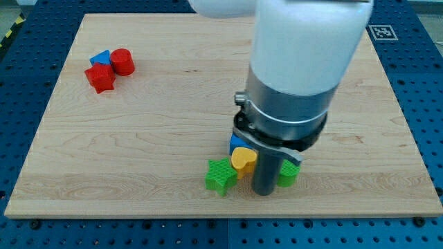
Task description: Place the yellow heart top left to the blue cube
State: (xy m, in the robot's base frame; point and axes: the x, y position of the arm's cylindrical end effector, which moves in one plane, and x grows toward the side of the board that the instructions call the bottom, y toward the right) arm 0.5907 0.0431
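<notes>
The yellow heart (243, 159) lies near the board's bottom middle, just below the blue cube (236, 144), which is mostly hidden by the arm. My tip (264, 191) stands right beside the heart, on its right, at the rod's lower end. A green star (220, 176) touches the heart's lower left. A green block (288, 173) peeks out to the right of the rod; its shape is hidden.
A red cylinder (122, 61), a red star-like block (101, 78) and a blue triangle (101, 58) cluster at the board's upper left. The wooden board (173, 117) ends just below the green star. The arm's large body (297, 76) hides the area above the blocks.
</notes>
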